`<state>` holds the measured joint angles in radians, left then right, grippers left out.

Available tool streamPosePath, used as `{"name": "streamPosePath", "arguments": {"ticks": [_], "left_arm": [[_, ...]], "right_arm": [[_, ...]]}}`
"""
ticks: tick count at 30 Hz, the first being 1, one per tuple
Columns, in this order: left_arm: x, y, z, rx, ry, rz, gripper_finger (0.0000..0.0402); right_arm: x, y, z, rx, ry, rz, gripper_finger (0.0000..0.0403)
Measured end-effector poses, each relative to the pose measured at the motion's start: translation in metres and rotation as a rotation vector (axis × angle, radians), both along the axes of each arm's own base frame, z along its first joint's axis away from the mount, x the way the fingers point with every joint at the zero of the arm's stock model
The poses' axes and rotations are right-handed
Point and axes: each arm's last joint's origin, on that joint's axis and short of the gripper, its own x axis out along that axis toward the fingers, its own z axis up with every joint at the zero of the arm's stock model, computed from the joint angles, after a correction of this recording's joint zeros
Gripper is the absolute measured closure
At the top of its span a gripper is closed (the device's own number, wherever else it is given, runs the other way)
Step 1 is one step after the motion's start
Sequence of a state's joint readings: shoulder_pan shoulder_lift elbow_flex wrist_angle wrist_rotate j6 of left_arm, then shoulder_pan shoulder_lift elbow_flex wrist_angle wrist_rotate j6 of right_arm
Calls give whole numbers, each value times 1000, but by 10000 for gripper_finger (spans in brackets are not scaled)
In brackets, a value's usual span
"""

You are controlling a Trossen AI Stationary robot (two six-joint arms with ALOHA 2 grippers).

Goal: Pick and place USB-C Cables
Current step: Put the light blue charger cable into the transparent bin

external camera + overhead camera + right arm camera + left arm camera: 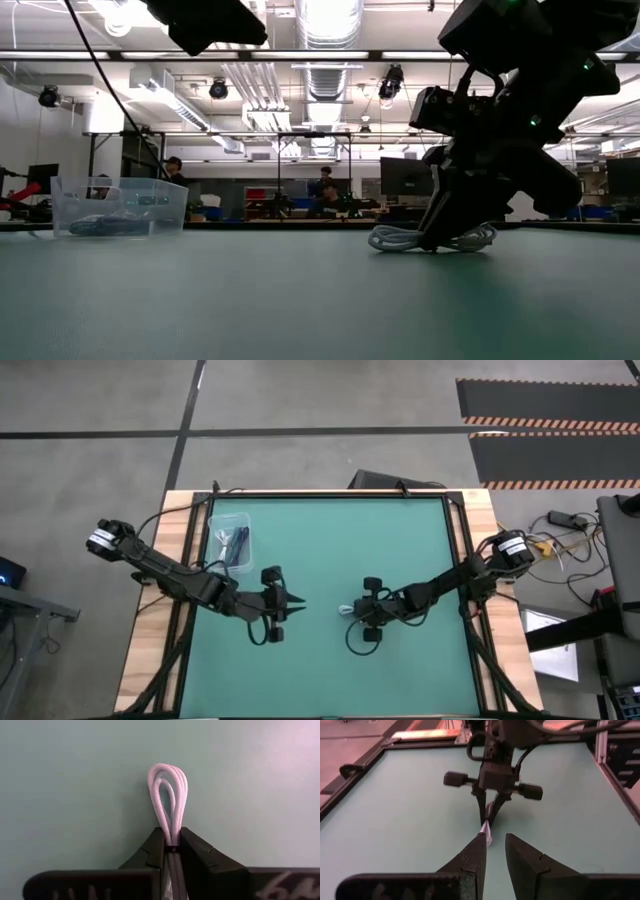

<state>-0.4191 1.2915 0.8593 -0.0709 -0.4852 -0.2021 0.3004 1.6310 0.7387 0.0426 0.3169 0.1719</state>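
A white USB-C cable point(168, 785), a small looped bundle, lies on the green table point(400, 540) just right of its middle. My right gripper point(171, 845) is down on it and shut on its strands. In the low view the bundle point(395, 238) rests on the mat under that gripper point(437, 240). My left gripper point(495, 851) hovers above the table just left of the cable, pointing at it, open with nothing between its fingers. A clear plastic bin point(230, 540) at the far left holds other small cables. My right gripper pinches the white cable's bundled strands point(172, 836) between its two fingers, several strands together, about the bundle's middle. The fingers slant down from the table's right side and lie along the bundle. Its looped end sticks out past the fingertips, and the bundle rests on the table.
The bin point(120, 207) stands near the table's far left corner, behind my left arm point(190, 582). A raised black frame point(455, 560) runs round the green mat. Open mat lies toward the near edge and far right.
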Motion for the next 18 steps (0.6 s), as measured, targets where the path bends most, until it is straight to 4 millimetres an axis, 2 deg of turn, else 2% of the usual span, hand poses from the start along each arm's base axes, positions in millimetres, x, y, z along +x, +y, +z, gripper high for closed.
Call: {"name": "streamPosePath", "arguments": {"ticks": [5, 8, 18], "left_arm": [[2, -1, 4, 9, -40, -12, 345], [3, -1, 6, 22, -62, -21, 345], [6, -3, 12, 44, -135, -40, 345]], "right_arm": [[1, 0, 3, 0, -30, 10, 374], [5, 1, 11, -6, -93, 38, 374], [18, 1, 37, -28, -493, 136, 374]]}}
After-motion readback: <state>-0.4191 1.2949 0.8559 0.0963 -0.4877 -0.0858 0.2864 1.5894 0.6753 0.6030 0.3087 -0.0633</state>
